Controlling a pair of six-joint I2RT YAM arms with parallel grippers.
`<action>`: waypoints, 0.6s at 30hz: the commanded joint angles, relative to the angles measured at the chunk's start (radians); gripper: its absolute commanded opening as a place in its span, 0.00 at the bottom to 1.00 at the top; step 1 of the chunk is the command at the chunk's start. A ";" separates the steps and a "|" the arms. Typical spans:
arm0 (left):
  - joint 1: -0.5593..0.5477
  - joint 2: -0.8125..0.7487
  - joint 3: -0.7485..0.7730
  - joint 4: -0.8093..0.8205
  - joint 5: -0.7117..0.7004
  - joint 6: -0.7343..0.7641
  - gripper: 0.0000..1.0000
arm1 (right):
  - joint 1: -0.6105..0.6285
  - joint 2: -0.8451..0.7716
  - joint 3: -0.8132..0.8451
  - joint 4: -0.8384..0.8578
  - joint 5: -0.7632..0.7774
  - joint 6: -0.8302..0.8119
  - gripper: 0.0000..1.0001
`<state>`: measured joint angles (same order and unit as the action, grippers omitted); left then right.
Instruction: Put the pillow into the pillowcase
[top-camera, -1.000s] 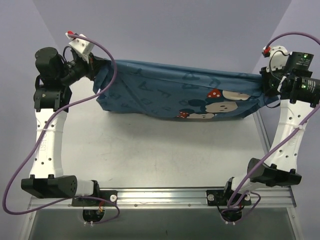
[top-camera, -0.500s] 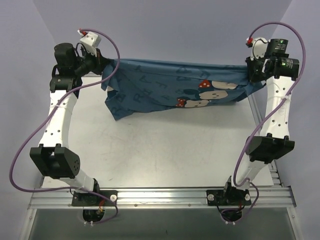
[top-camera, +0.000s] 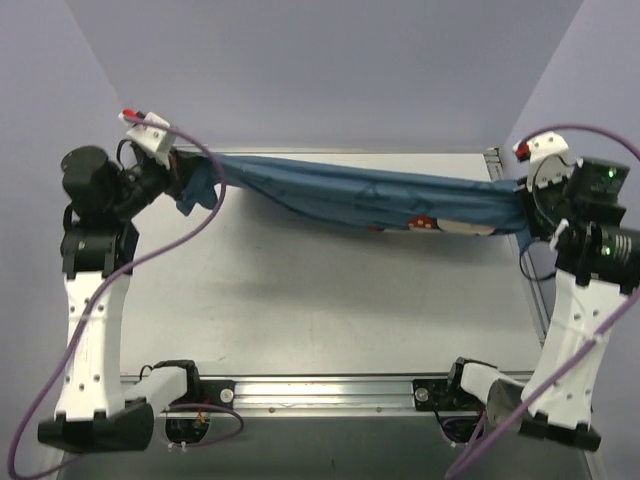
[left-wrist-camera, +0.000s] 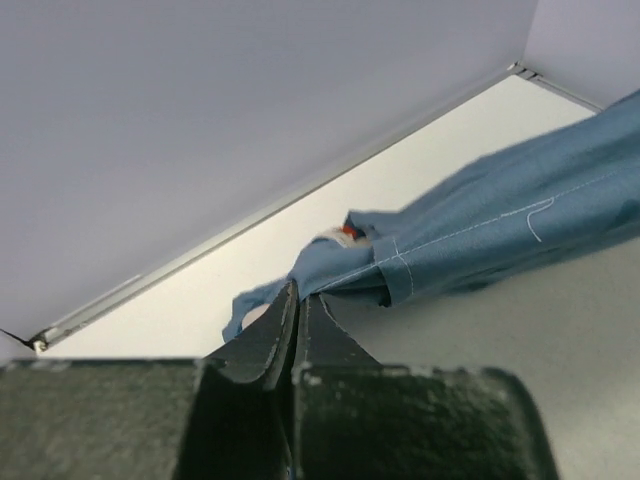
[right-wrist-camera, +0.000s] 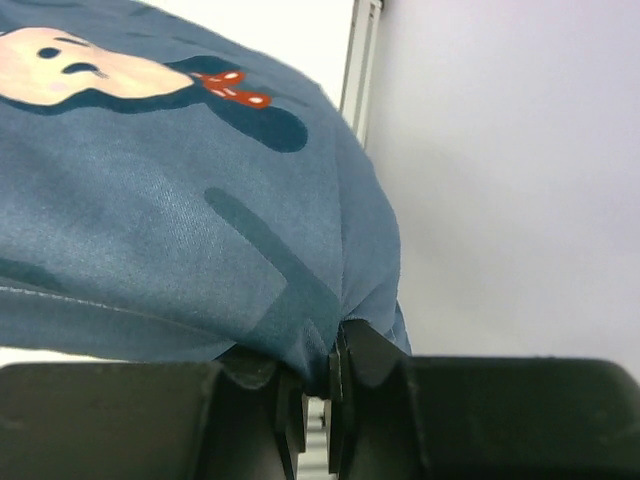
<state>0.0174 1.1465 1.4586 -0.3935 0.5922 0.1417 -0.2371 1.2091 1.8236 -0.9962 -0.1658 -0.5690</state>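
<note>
Blue printed cloth, the pillowcase (top-camera: 370, 195), is hanging stretched in a taut band above the far half of the table (top-camera: 320, 310). The left gripper (top-camera: 188, 172) is pinching one end, fingers pressed together; the right gripper (top-camera: 524, 205) is clamping the other end's bunched fabric. Whether anything is lying inside cannot be told.
</note>
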 joint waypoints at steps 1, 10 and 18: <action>0.044 -0.157 -0.026 -0.030 -0.069 0.047 0.00 | -0.028 -0.132 -0.061 -0.005 0.130 -0.097 0.00; 0.044 -0.148 -0.076 -0.091 -0.132 0.050 0.00 | -0.025 -0.038 -0.080 -0.134 0.097 -0.050 0.02; 0.029 0.233 -0.097 0.246 -0.205 0.044 0.00 | 0.034 0.593 0.257 -0.131 0.046 0.105 0.01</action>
<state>0.0257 1.2373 1.3052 -0.3607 0.5709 0.1715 -0.2058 1.6150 1.9110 -1.1900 -0.2066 -0.5350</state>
